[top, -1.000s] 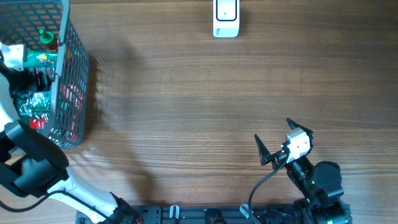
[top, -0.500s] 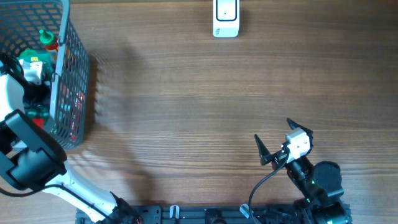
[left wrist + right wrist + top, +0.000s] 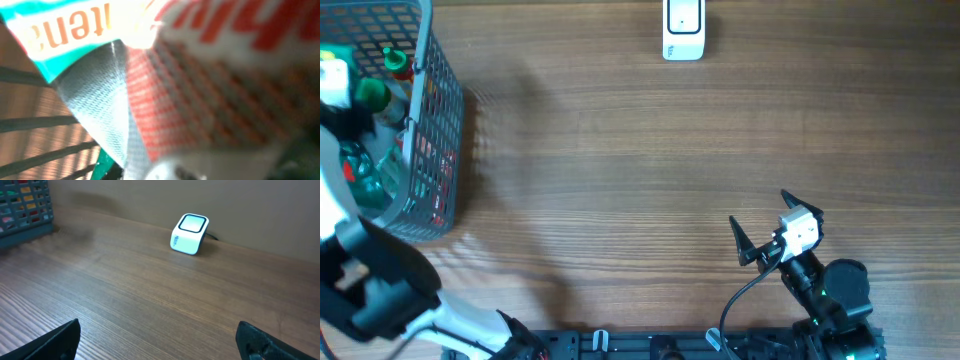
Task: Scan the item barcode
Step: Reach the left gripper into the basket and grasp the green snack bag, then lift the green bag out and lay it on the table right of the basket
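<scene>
In the left wrist view, the item (image 3: 200,75), a crinkled packet in red, white and teal with orange lettering, fills the picture and presses against the blurred grey jaws at the bottom edge. Seen from overhead, my left gripper (image 3: 338,95) reaches down inside the grey wire basket (image 3: 420,120) at the far left and is shut on that packet, with the fingers hidden under the wrist. The white scanner (image 3: 683,30) stands at the table's far edge, its lit window (image 3: 190,224) facing up. My right gripper (image 3: 758,206) hovers wide open near the front right, holding nothing (image 3: 157,330).
The basket holds other goods, among them a green-capped bottle (image 3: 395,62) and green and red packets (image 3: 365,175). Its wires (image 3: 30,122) run close beside the packet. Bare wooden tabletop (image 3: 640,170) lies between the basket, the scanner and the right arm.
The left gripper has closed inside the basket and shifted toward the basket's far end. The right arm has not moved.
</scene>
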You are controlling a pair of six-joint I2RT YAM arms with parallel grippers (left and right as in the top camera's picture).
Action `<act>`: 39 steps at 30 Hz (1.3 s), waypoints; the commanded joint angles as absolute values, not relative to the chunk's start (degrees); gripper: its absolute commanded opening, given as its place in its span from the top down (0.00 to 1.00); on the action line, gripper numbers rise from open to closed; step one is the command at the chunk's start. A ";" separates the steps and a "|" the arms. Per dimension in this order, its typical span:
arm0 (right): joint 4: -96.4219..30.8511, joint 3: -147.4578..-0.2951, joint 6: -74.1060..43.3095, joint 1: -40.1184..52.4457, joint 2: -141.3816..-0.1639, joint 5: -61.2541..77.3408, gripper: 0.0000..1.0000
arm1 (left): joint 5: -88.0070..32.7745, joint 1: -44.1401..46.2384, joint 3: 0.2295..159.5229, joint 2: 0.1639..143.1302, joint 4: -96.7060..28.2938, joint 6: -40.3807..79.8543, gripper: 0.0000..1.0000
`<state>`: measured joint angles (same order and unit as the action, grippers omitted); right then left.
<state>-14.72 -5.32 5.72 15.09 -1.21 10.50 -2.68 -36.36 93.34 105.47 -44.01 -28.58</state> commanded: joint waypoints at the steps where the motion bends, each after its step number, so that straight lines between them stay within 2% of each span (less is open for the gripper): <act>1: -14.59 -5.76 6.00 14.92 -0.58 11.25 0.00 | -3.60 -36.10 95.07 99.59 -43.24 -21.34 0.96; 9: -14.59 -5.76 5.98 14.92 -0.58 11.22 0.00 | -4.47 -36.10 95.07 91.26 -42.33 0.95 0.96; 15: -14.59 -5.76 6.00 14.92 -0.58 11.25 0.00 | -29.67 -34.76 95.07 81.65 -34.48 12.19 0.96; 19: -14.59 -5.76 6.00 14.92 -0.58 11.25 0.00 | -38.09 -28.99 95.07 77.69 -25.41 18.20 0.96; 24: -14.59 -5.76 5.96 14.92 -0.58 11.22 0.00 | -37.85 -14.79 95.07 75.90 -20.36 19.75 0.96; 26: -14.59 -5.78 5.98 14.92 -0.58 11.25 0.00 | -36.38 -8.78 95.04 76.49 -22.20 19.70 0.96; 29: -14.59 -5.78 5.98 14.92 -0.58 11.25 0.00 | -27.66 -1.39 95.04 77.73 -31.53 19.27 0.96; 34: -14.59 -5.76 5.98 14.92 -0.58 11.25 0.00 | 1.52 6.83 94.76 82.00 -52.66 20.53 0.96; 39: -14.59 -5.76 5.98 14.92 -0.58 11.22 0.00 | 7.62 9.56 94.74 87.48 -64.55 24.51 0.96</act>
